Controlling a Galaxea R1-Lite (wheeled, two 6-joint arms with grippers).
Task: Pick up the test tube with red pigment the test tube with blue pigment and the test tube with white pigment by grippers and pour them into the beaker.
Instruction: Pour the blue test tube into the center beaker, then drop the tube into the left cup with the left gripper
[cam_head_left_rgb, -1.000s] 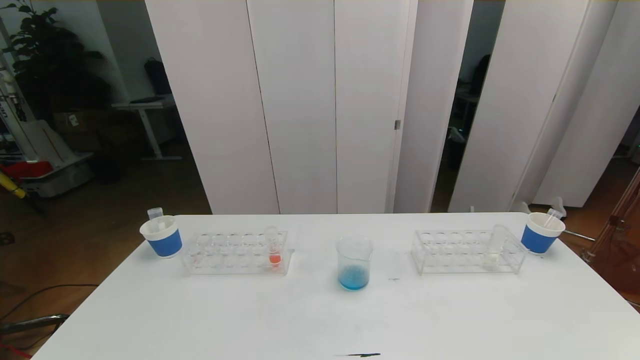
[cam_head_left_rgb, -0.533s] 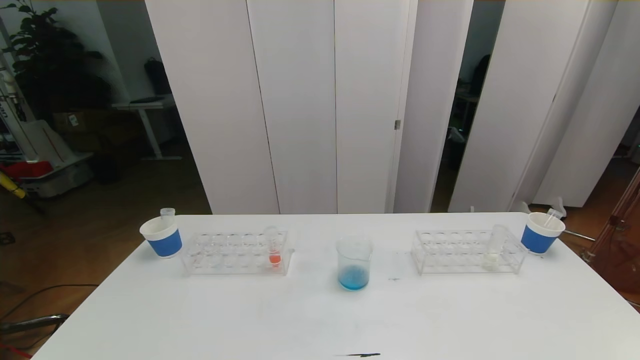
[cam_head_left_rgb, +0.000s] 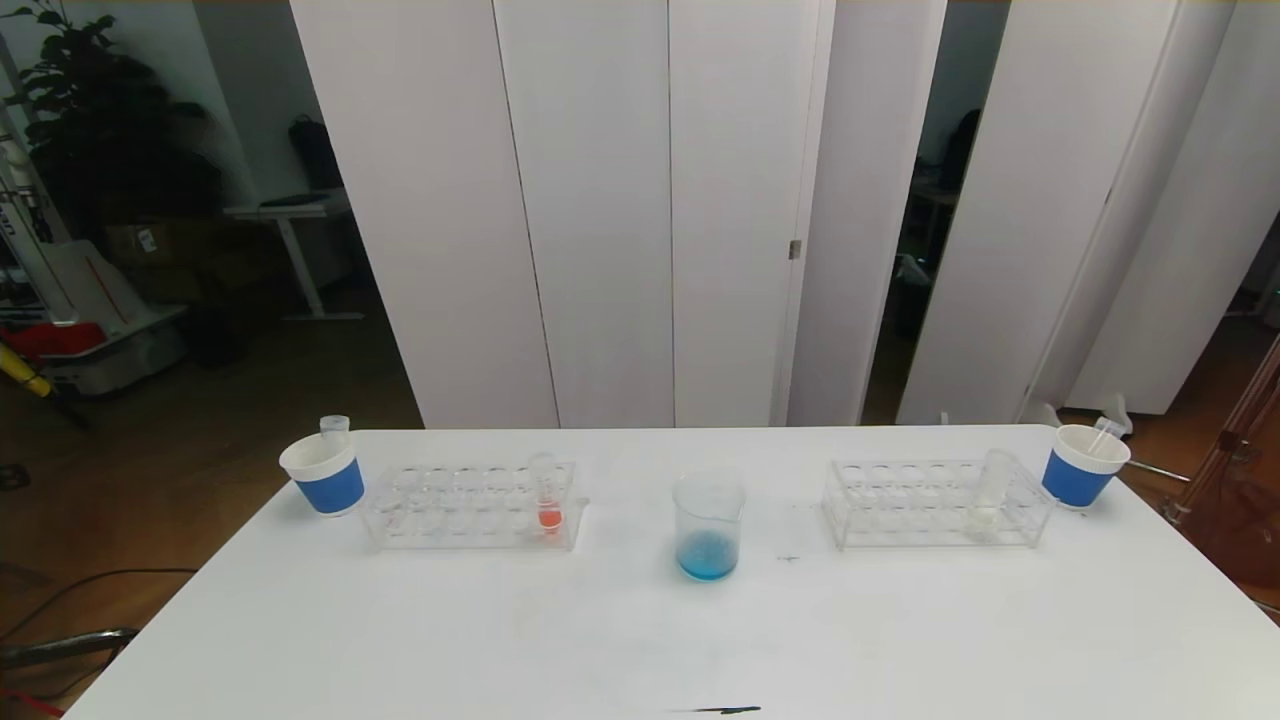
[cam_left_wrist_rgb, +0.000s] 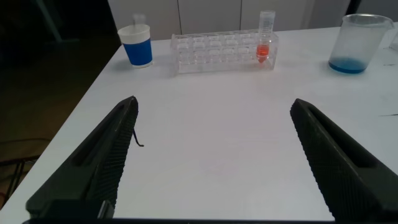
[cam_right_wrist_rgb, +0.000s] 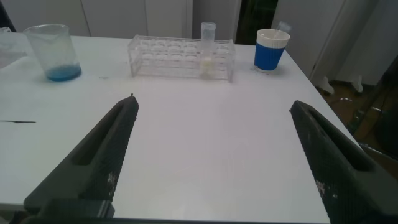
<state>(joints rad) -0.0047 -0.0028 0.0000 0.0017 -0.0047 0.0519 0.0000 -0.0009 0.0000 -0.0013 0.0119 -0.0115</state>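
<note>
left end effector (cam_left_wrist_rgb: 211, 162) apart, low over white surface (cam_head_left_rgb: 640, 640) | red-tipped clear tube (cam_head_left_rgb: 547, 495) in left clear rack (cam_head_left_rgb: 470, 505) | clear glass beaker (cam_head_left_rgb: 709, 527), blue pigment inside, centre | whitish-tipped clear tube (cam_head_left_rgb: 988, 492) in right rack (cam_head_left_rgb: 935, 503) | right end effector (cam_right_wrist_rgb: 211, 162) apart

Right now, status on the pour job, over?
Both end effectors open, empty, held back over near table edge. Beaker holds blue pigment. Red tube and white tube racked. Nothing in the way.
</note>
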